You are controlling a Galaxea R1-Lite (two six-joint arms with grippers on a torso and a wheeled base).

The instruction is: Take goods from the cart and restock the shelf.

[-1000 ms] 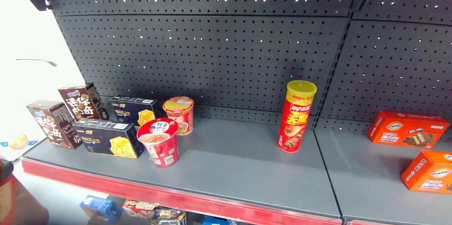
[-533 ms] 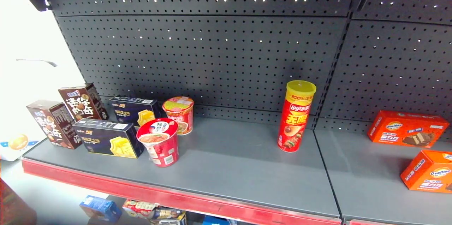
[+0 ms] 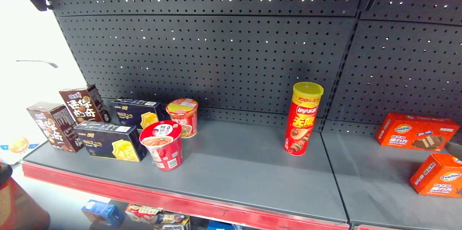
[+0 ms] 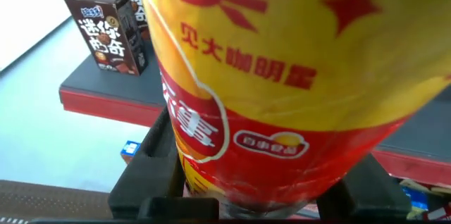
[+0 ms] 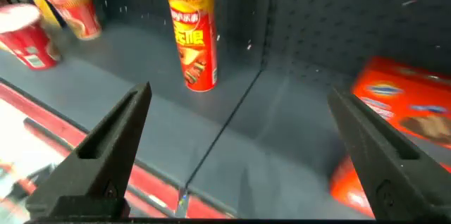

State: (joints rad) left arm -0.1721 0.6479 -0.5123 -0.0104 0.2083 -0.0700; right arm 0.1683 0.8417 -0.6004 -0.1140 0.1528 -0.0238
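A red and yellow chip can (image 4: 282, 76) stands between the fingers of my left gripper (image 4: 261, 182), which is shut on it. Its red side shows at the lower left corner of the head view, below the shelf's front edge (image 3: 11, 201). My right gripper (image 5: 243, 160) is open with nothing between its fingers, in front of the grey shelf (image 3: 234, 172). A matching chip can (image 3: 303, 118) (image 5: 192, 30) stands upright on the shelf near the divider.
On the shelf's left are two brown boxes (image 3: 54, 126), two dark blue boxes (image 3: 108, 140) and two cup noodles (image 3: 164, 145). Two orange boxes (image 3: 417, 131) (image 5: 409, 104) lie on the right. Bare shelf stretches between the cups and the can. More goods sit below (image 3: 144, 213).
The held can at the head view's lower left dipped half a second ago and has risen again. The goods on the shelf have not moved.
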